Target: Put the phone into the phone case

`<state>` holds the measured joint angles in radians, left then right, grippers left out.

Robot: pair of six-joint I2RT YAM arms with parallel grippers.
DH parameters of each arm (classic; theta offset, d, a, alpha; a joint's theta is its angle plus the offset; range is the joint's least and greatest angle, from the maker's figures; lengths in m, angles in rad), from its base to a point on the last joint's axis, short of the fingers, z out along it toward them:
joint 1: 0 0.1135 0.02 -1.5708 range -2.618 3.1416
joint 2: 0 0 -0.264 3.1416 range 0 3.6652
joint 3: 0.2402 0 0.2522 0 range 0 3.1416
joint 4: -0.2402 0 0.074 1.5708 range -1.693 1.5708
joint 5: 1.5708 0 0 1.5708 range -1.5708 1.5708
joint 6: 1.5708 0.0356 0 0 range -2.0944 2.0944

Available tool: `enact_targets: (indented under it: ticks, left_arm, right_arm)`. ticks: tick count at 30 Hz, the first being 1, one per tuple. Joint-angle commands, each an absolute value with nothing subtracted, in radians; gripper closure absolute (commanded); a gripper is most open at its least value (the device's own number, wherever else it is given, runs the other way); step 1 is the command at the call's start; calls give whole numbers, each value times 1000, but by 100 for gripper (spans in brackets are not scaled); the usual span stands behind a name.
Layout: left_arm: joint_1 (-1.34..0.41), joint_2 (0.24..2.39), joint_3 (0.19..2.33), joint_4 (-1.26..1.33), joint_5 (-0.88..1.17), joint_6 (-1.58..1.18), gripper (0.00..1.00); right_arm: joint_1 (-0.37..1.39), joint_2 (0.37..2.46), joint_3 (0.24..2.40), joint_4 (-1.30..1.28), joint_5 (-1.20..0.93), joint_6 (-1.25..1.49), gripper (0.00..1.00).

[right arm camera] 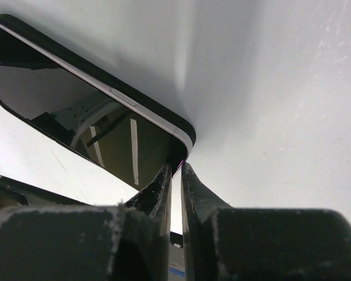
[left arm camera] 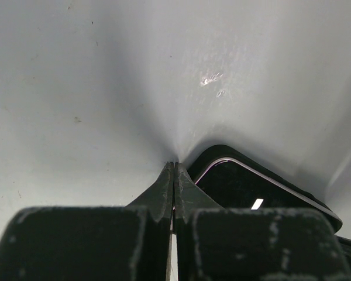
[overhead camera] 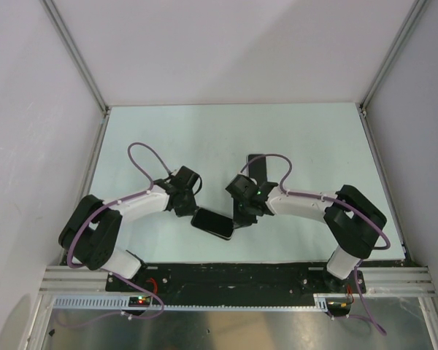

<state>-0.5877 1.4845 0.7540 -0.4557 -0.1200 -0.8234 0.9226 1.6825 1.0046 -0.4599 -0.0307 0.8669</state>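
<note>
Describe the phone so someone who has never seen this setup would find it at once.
On the pale table, look near the front edge, where the left gripper and right gripper point toward each other. The phone lies flat and slanted between their tips. Its glossy black screen lies in the open, unlike the dark object farther back, half hidden by the right arm.

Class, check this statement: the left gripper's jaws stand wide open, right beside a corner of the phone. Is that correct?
Not quite. The left gripper is shut, jaws pressed together, not wide open. It does sit right beside a corner of the phone. The left wrist view shows it.
</note>
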Motion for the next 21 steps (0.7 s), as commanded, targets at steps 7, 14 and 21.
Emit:
enact_targets:
  ticks: [7,14,21]
  left_arm:
    - [-605,1470,736,-359,-52,-874,100]
    - [-606,1473,730,-354,-53,-873,100]
    - [-605,1476,733,-352,-56,-874,100]
  right_arm:
    - [997,1777,1030,-242,173,886,92]
    - [1028,1812,995,-216,200,897,93]
    - [1080,1830,980,-210,265,898,92]
